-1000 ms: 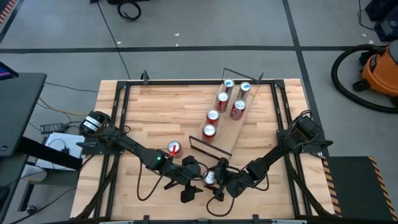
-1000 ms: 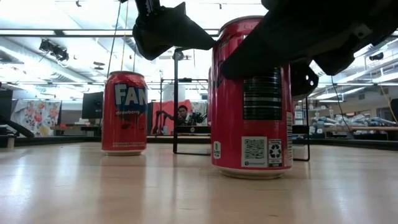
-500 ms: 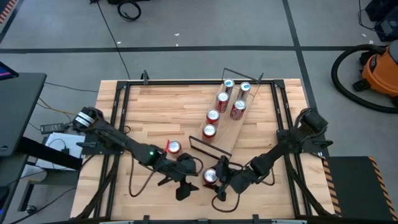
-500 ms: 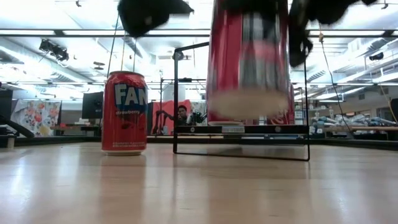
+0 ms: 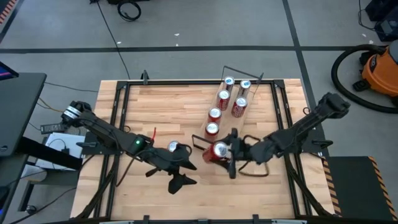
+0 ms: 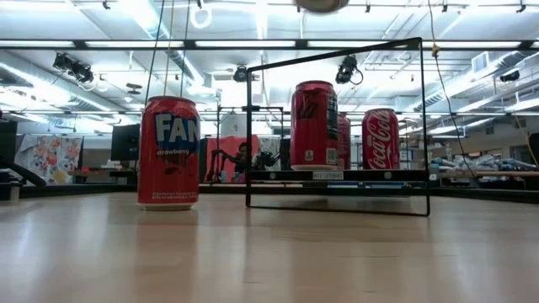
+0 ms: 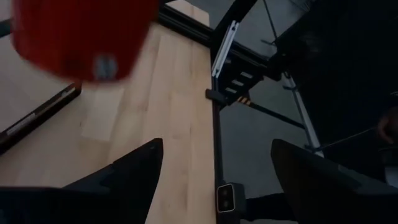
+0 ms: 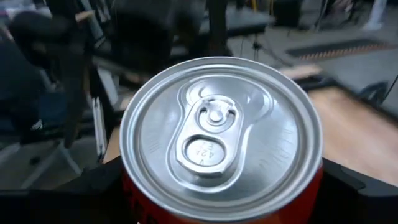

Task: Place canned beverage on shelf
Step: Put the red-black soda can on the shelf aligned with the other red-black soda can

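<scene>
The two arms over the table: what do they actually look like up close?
Both are slim, dark, jointed limbs. The left arm carries a small green light and a pale round cap at its shoulder end; the right arm is plain black. Each ends in a gripper with two flat, dark, wedge-shaped fingers. Thin black cables trail beside them.

An orange shop vacuum [image 5: 380, 68] stands on the floor beyond the counter's [image 5: 161, 109] far right corner. A coiled black cable [image 5: 129, 9] lies on the floor past the far edge.

Grey floor [image 5: 186, 31] with dark seams, orange vacuum [image 5: 380, 70] — ceiling strip lights [image 6: 76, 44], cluttered workshop.
</scene>
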{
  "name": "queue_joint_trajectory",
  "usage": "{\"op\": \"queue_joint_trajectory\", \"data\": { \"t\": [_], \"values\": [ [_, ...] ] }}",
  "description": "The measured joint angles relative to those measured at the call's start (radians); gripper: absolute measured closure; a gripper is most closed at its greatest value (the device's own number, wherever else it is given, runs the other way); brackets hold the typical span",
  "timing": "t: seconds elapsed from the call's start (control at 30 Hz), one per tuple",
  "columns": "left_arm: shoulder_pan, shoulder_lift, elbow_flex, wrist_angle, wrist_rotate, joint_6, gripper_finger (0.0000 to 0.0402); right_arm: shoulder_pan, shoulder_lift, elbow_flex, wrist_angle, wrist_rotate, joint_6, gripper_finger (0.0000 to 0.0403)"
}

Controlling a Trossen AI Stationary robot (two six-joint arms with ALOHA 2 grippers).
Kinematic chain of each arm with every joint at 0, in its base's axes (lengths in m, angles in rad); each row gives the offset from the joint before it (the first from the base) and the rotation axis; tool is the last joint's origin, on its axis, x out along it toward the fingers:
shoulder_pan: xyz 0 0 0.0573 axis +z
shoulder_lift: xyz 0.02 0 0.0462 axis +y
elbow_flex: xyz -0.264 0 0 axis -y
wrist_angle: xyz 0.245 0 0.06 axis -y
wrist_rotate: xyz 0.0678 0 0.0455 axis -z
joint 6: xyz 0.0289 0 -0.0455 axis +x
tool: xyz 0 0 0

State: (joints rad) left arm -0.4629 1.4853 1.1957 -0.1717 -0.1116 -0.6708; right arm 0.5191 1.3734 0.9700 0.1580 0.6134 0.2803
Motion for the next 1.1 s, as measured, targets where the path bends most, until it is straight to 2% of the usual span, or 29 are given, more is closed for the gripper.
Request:
{"op": "queue_joint_trajectory", "data": {
  "t": [0.1, 0.27, 0.53, 0.6, 0.73, 0.9, 1.1],
  "values": [
    [0.0, -0.012, 0.0, 0.002, -0.006, 0.0, 0.0093, 0.0, -0.074, 0.0, -0.028, 0.062, -0.049, 0.0074],
    [0.002, -0.014, 0.0, 0.001, -0.031, 0.0, 0.0093, -0.002, -0.177, 0.0, -0.208, 0.157, -0.033, 0.0072],
    [0.023, -0.014, 0.0, 0.018, -0.037, 0.0, 0.0093, -0.027, -0.21, 0.0, -0.533, 0.177, 0.135, 0.0073],
    [0.024, -0.014, 0.0, 0.033, -0.042, 0.0, 0.0093, -0.033, -0.21, -0.013, -0.566, 0.18, 0.175, 0.0073],
    [0.023, -0.014, 0.0, 0.035, -0.041, 0.0, 0.0093, -0.033, -0.241, -0.107, -0.534, 0.17, 0.243, 0.0073],
    [0.024, -0.014, 0.0, 0.035, -0.041, -0.015, 0.0093, -0.035, -0.284, -0.281, -0.365, 0.12, 0.285, 0.0073],
    [0.028, -0.014, 0.0, 0.033, -0.041, -0.032, 0.0093, -0.08, -0.276, -0.437, -0.15, 0.039, 0.285, 0.0073]
  ]
}}
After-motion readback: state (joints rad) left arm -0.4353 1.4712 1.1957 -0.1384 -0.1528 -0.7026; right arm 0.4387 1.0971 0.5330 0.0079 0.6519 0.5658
